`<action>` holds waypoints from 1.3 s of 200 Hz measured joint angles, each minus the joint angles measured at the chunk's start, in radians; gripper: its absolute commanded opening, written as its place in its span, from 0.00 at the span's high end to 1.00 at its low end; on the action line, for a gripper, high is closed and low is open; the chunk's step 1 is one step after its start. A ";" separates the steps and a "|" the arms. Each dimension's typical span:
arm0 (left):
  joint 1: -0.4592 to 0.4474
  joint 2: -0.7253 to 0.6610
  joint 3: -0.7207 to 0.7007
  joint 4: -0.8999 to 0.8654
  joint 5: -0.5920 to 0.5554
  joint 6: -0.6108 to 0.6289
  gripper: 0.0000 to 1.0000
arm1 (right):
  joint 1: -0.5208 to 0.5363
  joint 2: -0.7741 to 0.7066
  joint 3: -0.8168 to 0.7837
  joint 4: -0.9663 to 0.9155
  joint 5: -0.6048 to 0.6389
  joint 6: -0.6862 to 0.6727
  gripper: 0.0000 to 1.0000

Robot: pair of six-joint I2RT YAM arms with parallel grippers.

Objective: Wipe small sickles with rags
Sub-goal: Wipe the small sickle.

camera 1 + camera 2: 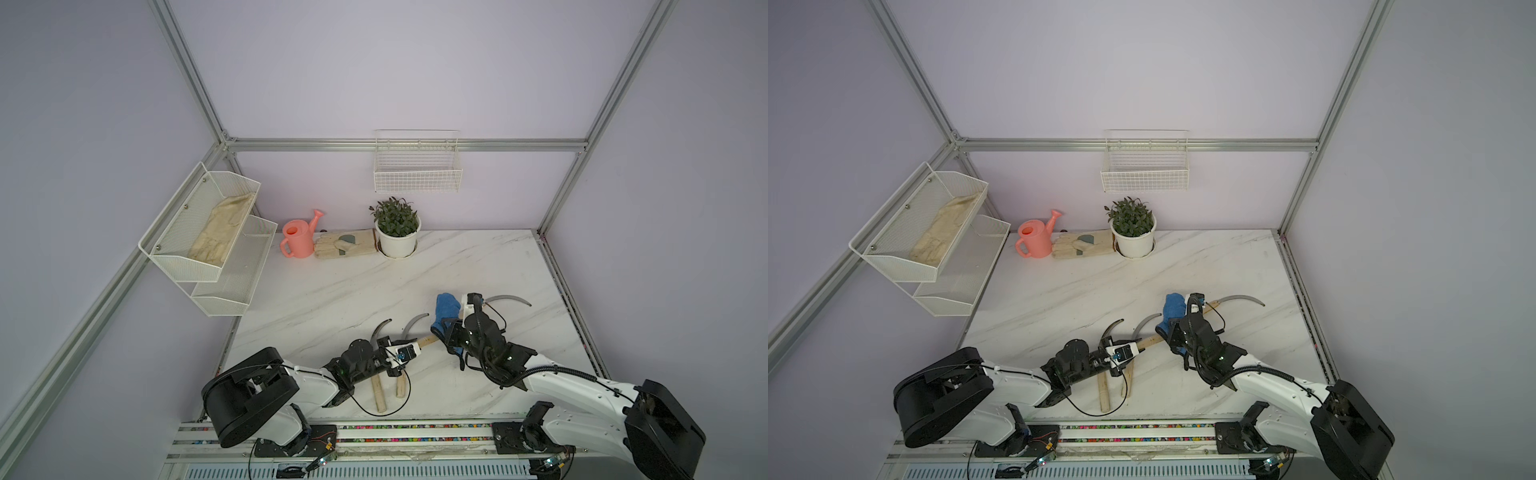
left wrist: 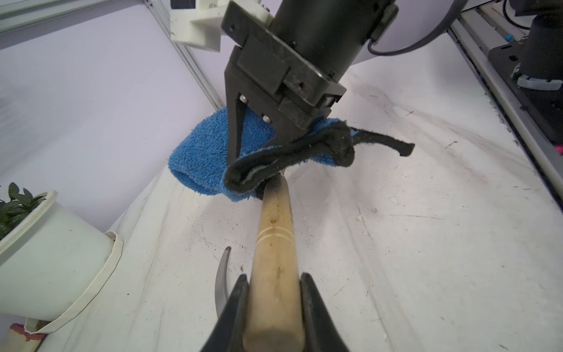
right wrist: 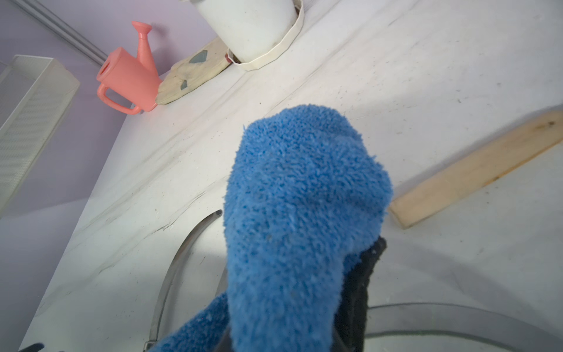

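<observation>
My left gripper (image 2: 274,279) is shut on the pale wooden handle (image 2: 274,243) of a small sickle (image 1: 428,341), held just above the table. The blue fluffy rag (image 2: 207,149) with black trim is wrapped over the far end of that handle, where the blade starts. My right gripper (image 2: 259,152) is shut on the rag (image 1: 448,308), and the rag hides its fingers in the right wrist view. The held blade shows in the right wrist view. Two more sickles (image 1: 379,395) (image 1: 401,384) lie under my left arm, blades (image 1: 380,328) (image 1: 415,322) pointing away. Another sickle (image 1: 509,298) lies behind my right arm.
A white plant pot (image 1: 397,243), a beige glove (image 1: 345,244) and a pink watering can (image 1: 297,241) stand along the back edge. A white wire basket (image 1: 417,174) hangs on the back wall. White mesh shelves (image 1: 199,249) on the left wall hold another glove.
</observation>
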 measured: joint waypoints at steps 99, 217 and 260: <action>-0.045 0.047 -0.050 0.136 -0.068 0.061 1.00 | -0.061 0.004 -0.069 0.037 0.030 0.061 1.00; -0.056 0.039 -0.070 0.156 -0.062 0.077 1.00 | -0.127 -0.218 -0.221 -0.166 0.257 0.358 1.00; -0.056 0.027 -0.071 0.156 -0.051 0.076 1.00 | -0.129 -0.223 -0.248 -0.208 0.292 0.424 1.00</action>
